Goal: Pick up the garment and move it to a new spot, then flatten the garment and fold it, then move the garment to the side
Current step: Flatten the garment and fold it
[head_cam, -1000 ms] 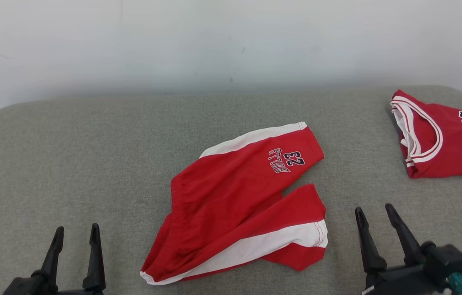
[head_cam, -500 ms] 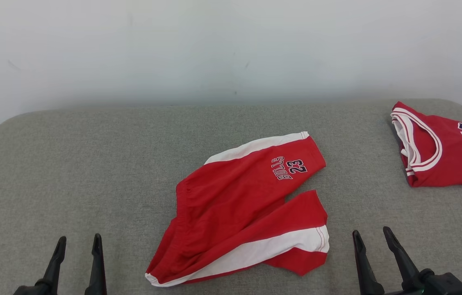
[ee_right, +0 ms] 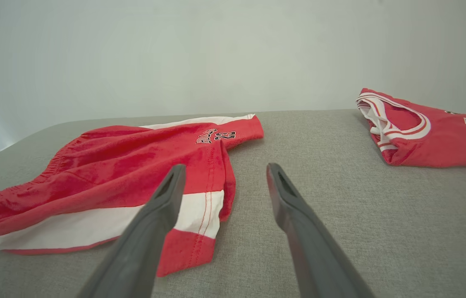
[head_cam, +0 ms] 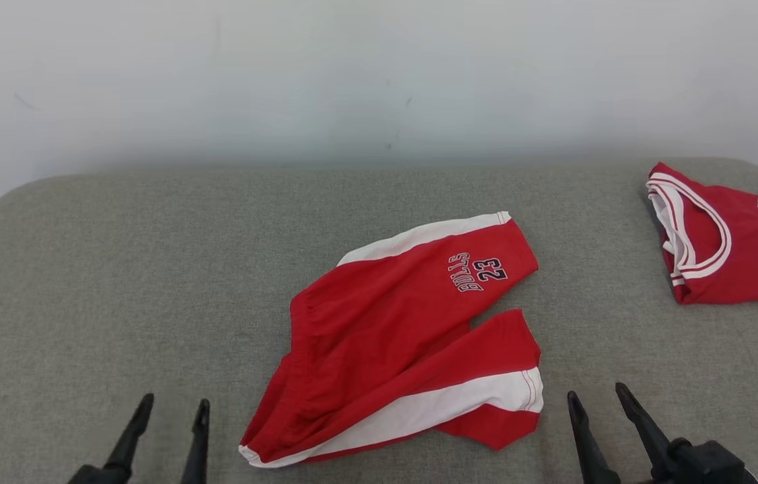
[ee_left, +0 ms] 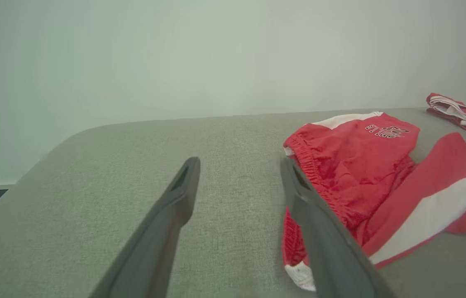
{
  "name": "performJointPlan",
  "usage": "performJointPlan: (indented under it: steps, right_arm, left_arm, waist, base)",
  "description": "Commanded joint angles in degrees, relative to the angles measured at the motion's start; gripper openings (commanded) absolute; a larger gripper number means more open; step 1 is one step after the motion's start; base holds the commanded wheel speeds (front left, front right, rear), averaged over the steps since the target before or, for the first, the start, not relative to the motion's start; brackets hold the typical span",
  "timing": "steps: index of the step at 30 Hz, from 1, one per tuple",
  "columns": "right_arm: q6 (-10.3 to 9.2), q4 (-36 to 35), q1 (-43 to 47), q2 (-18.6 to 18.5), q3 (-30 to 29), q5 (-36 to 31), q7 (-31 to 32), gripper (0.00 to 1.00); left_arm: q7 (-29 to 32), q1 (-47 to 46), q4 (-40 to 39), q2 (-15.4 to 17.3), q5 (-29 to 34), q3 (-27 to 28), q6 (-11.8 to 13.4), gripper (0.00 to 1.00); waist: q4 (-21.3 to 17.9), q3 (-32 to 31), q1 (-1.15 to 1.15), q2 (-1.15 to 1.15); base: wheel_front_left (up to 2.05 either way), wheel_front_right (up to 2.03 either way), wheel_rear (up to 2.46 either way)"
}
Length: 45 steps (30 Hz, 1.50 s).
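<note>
Garment: red-and-white fabric shorts (head_cam: 385,336) — crumpled, on grey padded surface (head_cam: 116,269).
Left jaws: apart, empty.
Right jaws: apart, empty.

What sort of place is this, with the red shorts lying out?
Likely an indoor clothes-folding setup, perhaps a lab: a grey fabric-covered surface with rounded corners, like a bed or padded table, against a bare white wall, with red shorts and a folded red jersey laid on it.
</note>
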Motion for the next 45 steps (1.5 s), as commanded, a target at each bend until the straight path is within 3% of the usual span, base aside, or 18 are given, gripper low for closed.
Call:
performJointPlan:
  steps: [1,9,15,21,30,31,32,33,34,40,45]
  right_arm:
    - [-0.17,0.95,-1.39,-0.89,0.74,0.41,0.38,1.0]
    - [-0.18,8.34,-8.54,-4.33,6.82,2.54,2.01,1.0]
    - [-0.18,13.55,-13.11,-5.6,11.87,6.36,2.15,1.0]
    - [-0.18,18.02,-16.24,-6.43,16.91,10.52,1.64,1.0]
    - [-0.18,21.45,-20.07,-7.49,23.16,15.58,0.44,0.97]
    - [-0.18,21.67,-20.29,-7.63,23.74,16.09,0.27,0.48]
    - [-0.18,21.91,-20.51,-7.67,24.23,16.63,0.19,0.2]
    - [-0.17,21.96,-20.72,-7.43,24.73,17.24,0.1,0.0]
    - [-0.18,22.1,-20.99,-7.38,25.02,17.56,0.04,0.0]
    - [-0.18,21.22,-21.8,-8.27,26.39,18.09,-0.45,0.0]
    - [-0.18,15.3,-21.3,-9.26,24.56,16.83,-0.37,0.0]
  left_arm:
    - [0.0,-0.45,0.52,1.34,-0.15,-1.65,0.07,1.0]
    - [0.04,-5.73,7.03,11.6,-3.96,-17.65,0.08,1.0]
    - [0.07,-10.59,12.6,16.9,-8.26,-27.68,0.07,1.0]
    - [0.03,-15.08,15.36,19.45,-11.32,-34.62,0.08,1.0]
    - [0.02,-18.92,16.66,20.03,-14.02,-39.98,0.07,1.0]
    - [0.01,-19.01,16.98,19.9,-14.6,-40.28,0.07,0.82]
    - [0.02,-19.09,17.31,19.75,-15.15,-40.54,0.07,0.44]
    - [0.02,-19.15,17.56,19.48,-15.77,-40.69,0.07,0.07]
    - [0.02,-19.15,17.82,19.3,-16.33,-40.83,0.06,0.0]
    - [0.01,-18.26,17.12,18.37,-18.51,-39.57,0.07,0.0]
    - [0.01,-16.16,11.77,17.58,-21.82,-34.42,0.06,0.0]
  waist:
    - [0.03,0.68,0.0,0.0]
    - [0.24,4.12,0.0,0.0]
    - [-0.07,6.24,0.0,0.0]
    - [-0.26,7.21,0.0,0.0]
    - [-0.21,7.56,0.0,0.0]
    - [-0.18,7.57,0.0,0.0]
    - [-0.16,7.58,0.0,0.0]
    - [-0.13,7.56,0.0,0.0]
    - [-0.1,7.54,0.0,0.0]
    - [0.18,7.3,0.0,0.0]
    - [0.02,6.96,0.0,0.0]
  base:
    - [0.0,0.0,0.0]
    - [0.0,0.0,0.0]
    - [0.0,0.0,0.0]
    - [0.0,0.0,0.0]
    - [0.0,0.0,0.0]
    - [0.0,0.0,0.0]
    - [0.0,0.0,0.0]
    - [0.0,0.0,0.0]
    - [0.0,0.0,0.0]
    - [0.0,0.0,0.0]
    - [0.0,0.0,0.0]
